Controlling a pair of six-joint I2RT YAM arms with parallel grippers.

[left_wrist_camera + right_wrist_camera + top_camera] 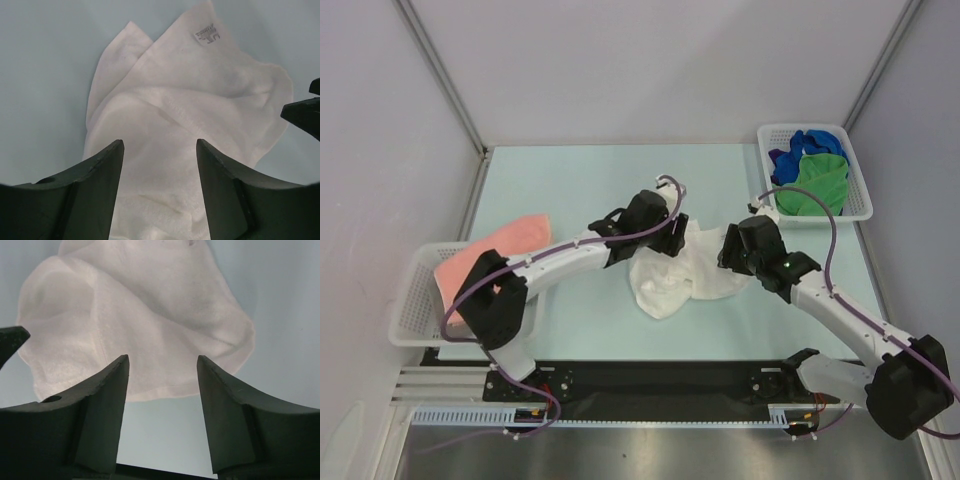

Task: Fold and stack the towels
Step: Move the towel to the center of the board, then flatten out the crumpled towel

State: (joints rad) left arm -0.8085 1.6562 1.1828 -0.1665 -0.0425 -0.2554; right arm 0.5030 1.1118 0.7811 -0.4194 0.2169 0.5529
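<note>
Both the left gripper and the right gripper hang open over the white towel. Baskets sit at each side, and the arms hide part of the towel.

Towel on table between left pincer and right pincer

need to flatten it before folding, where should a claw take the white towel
Probably the corner bearing the small tag of the white towel: it lies flat at the cloth's edge, while the middle is bunched. Come down from above with the open right claw.
</note>
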